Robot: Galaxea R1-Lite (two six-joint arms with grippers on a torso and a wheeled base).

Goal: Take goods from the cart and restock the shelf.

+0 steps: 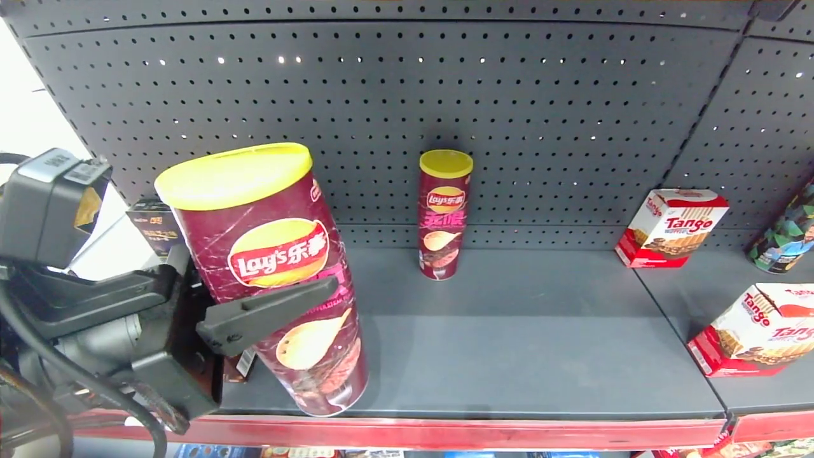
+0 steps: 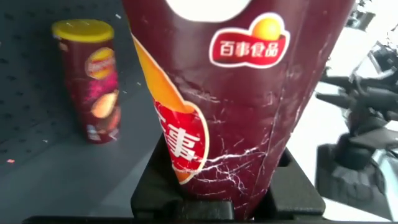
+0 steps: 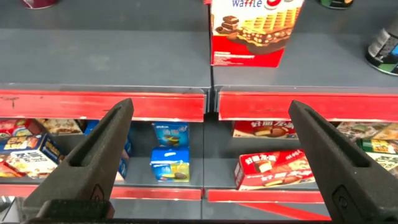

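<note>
The left gripper (image 1: pixel 280 305) clamped a large maroon chip can (image 1: pixel 261 242) with a yellow lid at the lower left of the head view. The can was tilted, its base at the front of the grey shelf (image 1: pixel 509 343). A second can (image 1: pixel 445 213) stood upright at centre, close to the pegboard back (image 1: pixel 540 114). At right sat a wafer box (image 1: pixel 671 226), and another wafer box (image 1: pixel 757 331) sat lower right. The right gripper (image 3: pixel 211 162) hung wide open, empty, facing the shelf's red front edge (image 3: pixel 155 106).

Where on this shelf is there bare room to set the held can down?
The widest bare shelf lies between the held can and the wafer boxes, in front of the back can. The right bay is partly taken up by boxes.
</note>
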